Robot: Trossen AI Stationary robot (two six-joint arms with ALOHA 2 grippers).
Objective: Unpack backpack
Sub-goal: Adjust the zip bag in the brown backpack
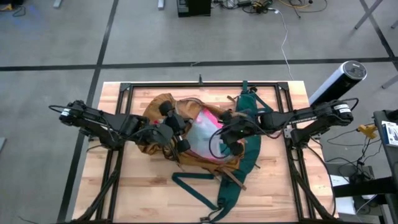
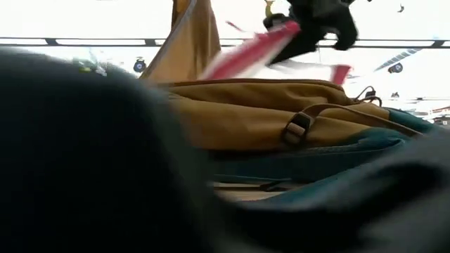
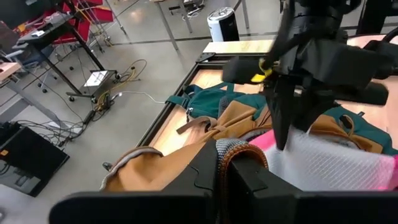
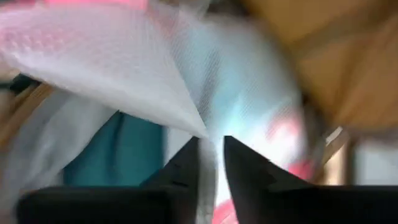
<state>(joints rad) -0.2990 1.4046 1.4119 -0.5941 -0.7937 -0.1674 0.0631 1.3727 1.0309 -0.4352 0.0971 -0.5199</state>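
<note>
Presently, on the wooden counter (image 1: 143, 186):

Left arm: reaches in from the left, high over the counter, wrist bent toward the middle. Left gripper (image 1: 176, 129) sits at the mustard rim of the backpack (image 1: 163, 106); jaws pressed together on a fold of the tan fabric and its grey woven edging (image 3: 239, 152), as the left wrist view shows.

Right arm: stretches in from the right, elbow out past the counter's edge, forearm level. Right gripper (image 1: 225, 134) is over the middle of the backpack, pointing down at the clear pouch (image 1: 202, 134). Jaws narrow, a slim gap between the dark fingertips (image 4: 186, 163), with a corner of the pouch's clear mesh sheet meeting that gap; whether it is truly pinched, I cannot tell.

Backpack: lies flat at the centre of the counter, mouth toward the left arm, tan flap bunched up there. Dark green back panel and straps (image 1: 239, 171) trail toward the right and the near edge; a brown buckled strap (image 2: 299, 126) shows on its side in the low view.

Pouch: clear, pink-edged, lying over the backpack's open mouth between the two grippers, one pink edge (image 2: 256, 49) lifted above the tan fabric in the low view.

Off the counter, right: a silver-and-black cylinder (image 1: 339, 81) on the floor.
</note>
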